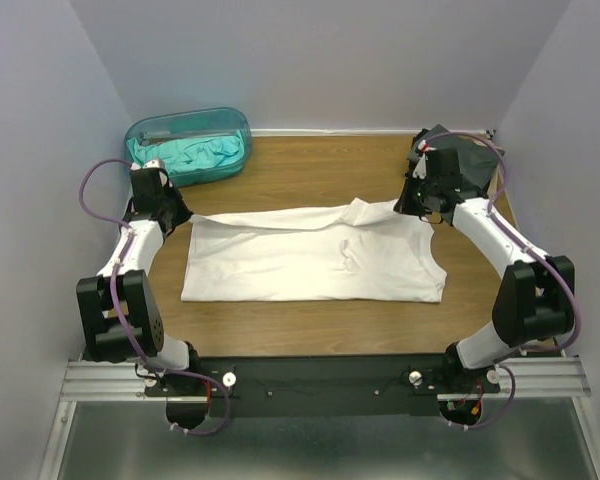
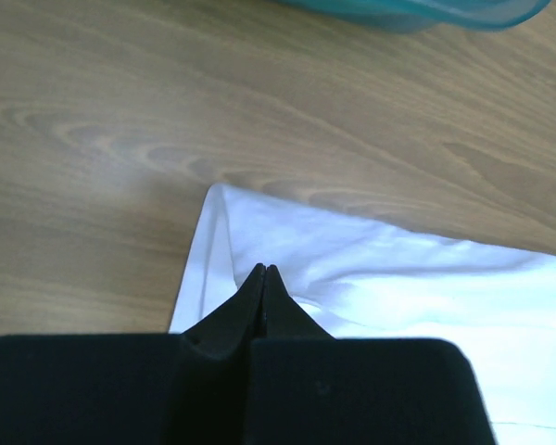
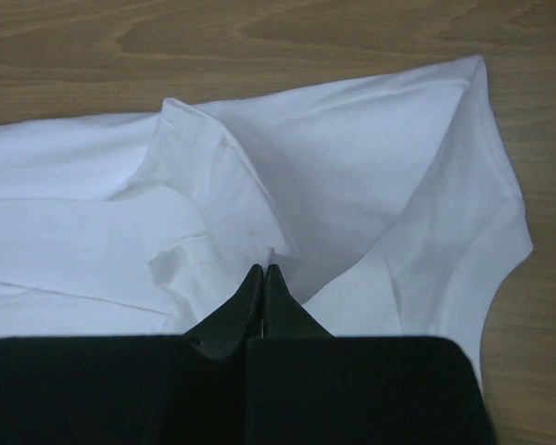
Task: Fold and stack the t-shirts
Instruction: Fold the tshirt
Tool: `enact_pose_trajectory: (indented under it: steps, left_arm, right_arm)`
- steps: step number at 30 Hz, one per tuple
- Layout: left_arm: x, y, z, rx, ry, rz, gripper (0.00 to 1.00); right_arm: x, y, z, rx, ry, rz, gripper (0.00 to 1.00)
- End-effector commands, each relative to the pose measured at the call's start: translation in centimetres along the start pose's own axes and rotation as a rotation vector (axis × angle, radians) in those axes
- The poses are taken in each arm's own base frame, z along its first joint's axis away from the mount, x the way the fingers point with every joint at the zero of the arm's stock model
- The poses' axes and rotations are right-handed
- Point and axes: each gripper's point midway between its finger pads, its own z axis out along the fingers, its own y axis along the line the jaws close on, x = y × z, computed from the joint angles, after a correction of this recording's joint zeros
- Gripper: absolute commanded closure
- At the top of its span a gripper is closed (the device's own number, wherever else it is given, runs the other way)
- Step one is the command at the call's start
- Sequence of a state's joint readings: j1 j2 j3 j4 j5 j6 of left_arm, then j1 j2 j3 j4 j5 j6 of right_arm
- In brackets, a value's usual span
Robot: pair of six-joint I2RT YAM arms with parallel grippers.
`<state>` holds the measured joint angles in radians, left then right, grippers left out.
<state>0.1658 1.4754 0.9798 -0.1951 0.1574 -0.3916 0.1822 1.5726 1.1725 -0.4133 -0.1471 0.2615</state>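
A brown wooden table (image 1: 310, 165) carried a soft white cotton t-shirt (image 1: 310, 260) spread flat at its centre, the far edge doubled over toward the near side. At ten o'clock on the table stood a translucent teal oval plastic tub (image 1: 235, 125) with a crumpled teal t-shirt (image 1: 195, 155) inside. At two o'clock lay dark charcoal folded t-shirts (image 1: 470, 160). The left gripper (image 1: 180, 215) (image 2: 262, 271), at ten o'clock of the white t-shirt, was clenched on its far corner. The right gripper (image 1: 412, 205) (image 3: 264, 269), at two o'clock, was pinched on a fold of the same shirt.
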Motion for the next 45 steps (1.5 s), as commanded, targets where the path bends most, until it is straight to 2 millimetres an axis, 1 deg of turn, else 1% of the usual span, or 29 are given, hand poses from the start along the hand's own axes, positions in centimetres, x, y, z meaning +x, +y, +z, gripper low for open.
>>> enact_pose_trajectory:
  steps: [1, 2, 4, 6, 7, 10, 11, 16, 17, 19, 22, 27, 28, 29, 30, 31, 32, 34, 35, 37, 39, 40, 41, 43, 44, 45]
  left_arm:
    - [1.7, 2.3, -0.8, -0.078, 0.021, -0.033, 1.00]
    - [2.2, 2.4, -1.0, -0.080, 0.028, -0.037, 1.00]
    - [2.6, 2.5, -1.1, -0.076, 0.033, -0.044, 1.00]
    - [2.3, 2.3, -1.7, -0.067, 0.017, -0.044, 1.00]
    - [2.2, 2.3, -1.7, -0.066, 0.016, -0.044, 1.00]
    - [2.0, 2.2, -2.1, -0.067, 0.006, -0.042, 1.00]
    - [2.0, 2.3, -2.2, -0.072, 0.006, -0.042, 1.00]
    - [1.8, 2.4, -3.0, -0.084, -0.009, -0.043, 1.00]
    - [1.9, 2.6, -3.2, -0.088, -0.009, -0.045, 1.00]
    - [2.2, 2.6, -3.4, -0.091, -0.002, -0.047, 1.00]
    - [3.3, 3.1, -3.5, -0.107, 0.022, -0.060, 1.00]
    - [5.1, 4.1, -4.0, -0.134, 0.071, -0.084, 1.00]
    - [5.8, 4.2, -4.3, -0.136, 0.090, -0.091, 0.89]
    - [6.1, 4.1, -4.5, -0.134, 0.098, -0.094, 0.78]
    - [6.2, 4.1, -5.0, -0.136, 0.098, -0.098, 0.70]
    - [6.3, 4.1, -5.3, -0.140, 0.095, -0.101, 0.63]
    - [6.2, 4.2, -5.6, -0.148, 0.087, -0.106, 0.55]
    - [5.5, 3.9, -6.4, -0.145, 0.059, -0.099, 0.52]
    - [4.6, 3.7, -6.6, -0.144, 0.039, -0.095, 0.50]
    - [3.8, 3.4, -6.5, -0.132, 0.021, -0.077, 0.49]
    - [3.0, 2.9, -5.8, -0.099, 0.026, -0.054, 0.48]
    - [2.5, 2.6, -5.5, -0.083, 0.018, -0.028, 0.48]
    - [2.0, 2.0, -5.0, -0.051, 0.023, -0.014, 0.48]
    - [0.5, 1.4, -4.5, -0.015, -0.016, 0.024, 0.46]
    - [-0.2, 0.9, -4.3, 0.009, -0.033, 0.038, 0.45]
    - [-0.4, 0.8, -3.9, 0.020, -0.037, 0.048, 0.44]
  right_arm:
    - [0.6, 0.6, -2.0, -0.016, -0.016, 0.022, 0.99]
    - [0.9, 0.6, -2.2, -0.014, -0.009, 0.025, 1.00]
    - [1.8, 0.3, -2.7, -0.006, 0.003, 0.036, 0.99]
    - [2.5, 0.2, -3.4, 0.002, 0.007, 0.040, 1.00]
    - [2.7, 0.0, -3.3, 0.008, 0.012, 0.042, 1.00]
    - [3.1, -0.1, -4.1, 0.017, 0.009, 0.045, 1.00]
    - [3.6, -0.3, -4.3, 0.023, 0.020, 0.047, 1.00]
    - [4.0, -0.4, -5.3, 0.031, 0.013, 0.061, 1.00]
    - [4.3, -0.4, -5.4, 0.035, 0.020, 0.061, 1.00]
    - [4.6, -0.5, -5.5, 0.038, 0.025, 0.063, 1.00]
    - [5.2, -0.8, -5.9, 0.051, 0.037, 0.071, 1.00]
    - [7.4, -1.2, -6.4, 0.069, 0.093, 0.088, 0.99]
    - [8.3, -1.2, -6.5, 0.067, 0.118, 0.102, 0.95]
    - [8.7, -1.1, -6.6, 0.067, 0.134, 0.108, 0.86]
    - [9.2, -1.1, -6.7, 0.069, 0.150, 0.112, 0.59]
    - [9.8, -1.2, -6.9, 0.080, 0.172, 0.123, 0.47]
    - [9.9, -1.0, -7.2, 0.079, 0.169, 0.117, 0.40]
    - [9.9, -0.8, -7.5, 0.084, 0.162, 0.110, 0.32]
    - [9.6, -0.8, -7.5, 0.088, 0.151, 0.104, 0.30]
    - [9.2, -0.8, -7.0, 0.090, 0.149, 0.091, 0.29]
    - [8.5, -0.5, -5.9, 0.072, 0.141, 0.069, 0.29]
    - [8.1, -0.2, -5.1, 0.060, 0.147, 0.068, 0.29]
    - [7.0, 0.6, -4.4, 0.017, 0.113, 0.063, 0.30]
    - [6.2, 1.3, -2.8, -0.024, 0.102, 0.063, 0.30]
    - [5.1, 2.2, -2.1, -0.074, 0.071, 0.057, 0.30]
    - [4.6, 2.7, -1.6, -0.099, 0.063, 0.051, 0.30]
